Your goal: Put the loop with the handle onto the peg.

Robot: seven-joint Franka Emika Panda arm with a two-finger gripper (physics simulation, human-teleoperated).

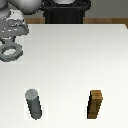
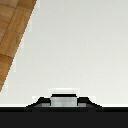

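The loop with the handle (image 1: 11, 50), a flat dull-grey ring, hangs at the exterior view's far left, over the white table. My gripper (image 1: 13, 41) is just above it, shut on the stubby handle. The ring looks lifted off the surface. The peg (image 1: 34, 103), a short upright dark-grey cylinder with a lighter top, stands near the front of the table at the exterior view's left, well apart from the loop. In the wrist view a small grey piece (image 2: 64, 100) shows against a dark band; the peg is out of that view.
A brown wooden block peg (image 1: 95, 105) stands upright at the exterior view's right, level with the grey peg. The robot's dark base (image 1: 65, 11) sits beyond the table's far edge. Wooden floor (image 2: 12, 30) shows past the table's edge in the wrist view.
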